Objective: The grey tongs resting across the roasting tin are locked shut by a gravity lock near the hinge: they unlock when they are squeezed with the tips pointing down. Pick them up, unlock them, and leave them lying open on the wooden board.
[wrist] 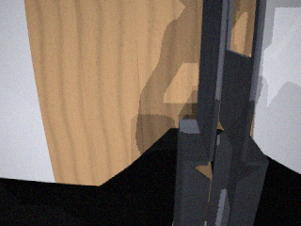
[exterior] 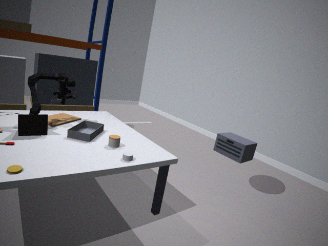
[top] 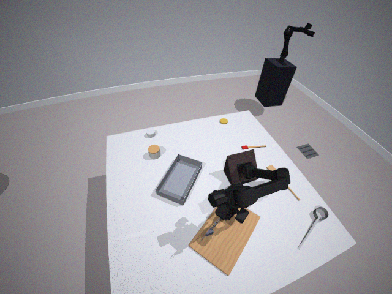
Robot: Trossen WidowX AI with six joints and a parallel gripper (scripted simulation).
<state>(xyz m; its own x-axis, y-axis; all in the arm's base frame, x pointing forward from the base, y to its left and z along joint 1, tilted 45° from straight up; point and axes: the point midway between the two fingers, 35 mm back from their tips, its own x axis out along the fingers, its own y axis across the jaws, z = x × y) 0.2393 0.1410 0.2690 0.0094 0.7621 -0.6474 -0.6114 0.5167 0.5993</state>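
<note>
My gripper [top: 224, 215] [exterior: 63, 101] [wrist: 194, 137] is shut on the grey tongs [top: 209, 233] [wrist: 210, 71] and holds them above the wooden board [top: 234, 242] [exterior: 64, 117] [wrist: 94, 94]. In the exterior view the gripper points down, well above the table, and the tongs lie roughly level across it. The tongs' arms run close together in the wrist view; whether the lock holds cannot be told. Part of the tongs is hidden by the gripper. The roasting tin [top: 169, 197] [exterior: 78, 135] stands beside the board with nothing across it.
The dark base block [top: 234, 167] [exterior: 33, 125] stands between tin and wooden utensil [top: 294, 193]. A jar with an orange lid [top: 154, 149] [exterior: 114, 137] and a small white cylinder [top: 150, 133] [exterior: 127, 156] stand beyond the tin. A ladle [top: 307, 233] lies right of the board.
</note>
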